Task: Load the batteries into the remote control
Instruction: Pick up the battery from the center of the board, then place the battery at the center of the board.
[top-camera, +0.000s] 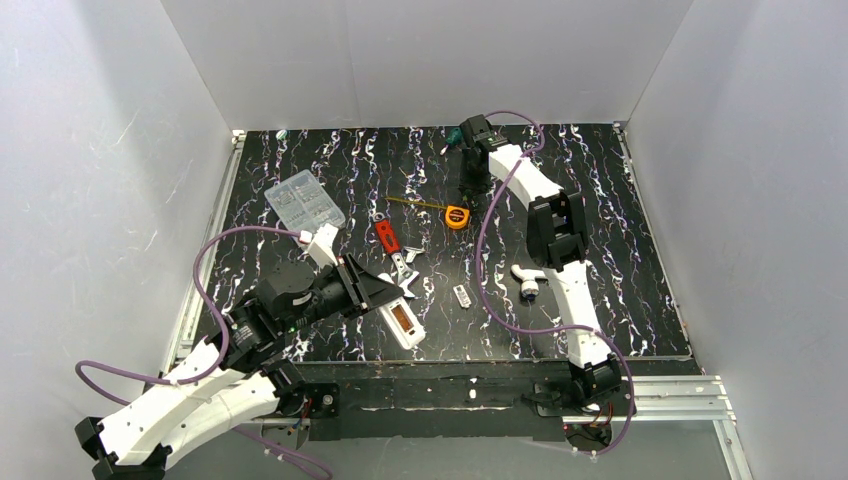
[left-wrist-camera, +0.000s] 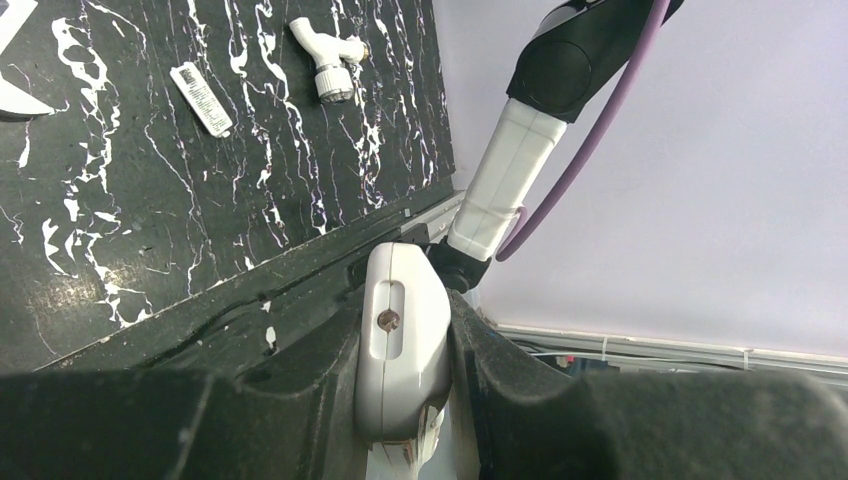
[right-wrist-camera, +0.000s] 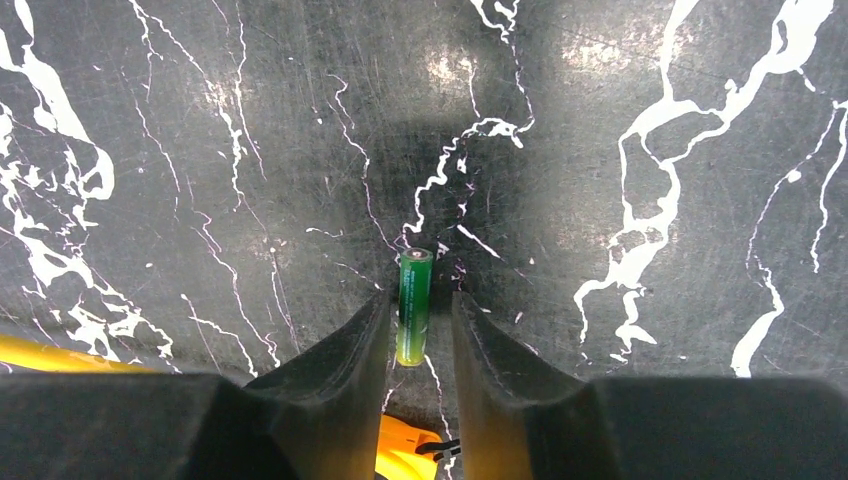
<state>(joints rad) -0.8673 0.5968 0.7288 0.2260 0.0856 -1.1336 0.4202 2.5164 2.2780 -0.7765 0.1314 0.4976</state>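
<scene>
Clamping the remote control (left-wrist-camera: 398, 352), your left claw (left-wrist-camera: 405, 322) is shut tight on its white body above the tabletop's (right-wrist-camera: 200, 150) near edge. Your right claw (right-wrist-camera: 420, 302) stands narrow at the far side, straddling a green battery (right-wrist-camera: 414, 288) lying flat, with slim gaps either side.

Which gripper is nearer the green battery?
Right. The right gripper straddles the battery, one finger on each side. The left gripper is far off at the front left, clamped on the remote.
</scene>
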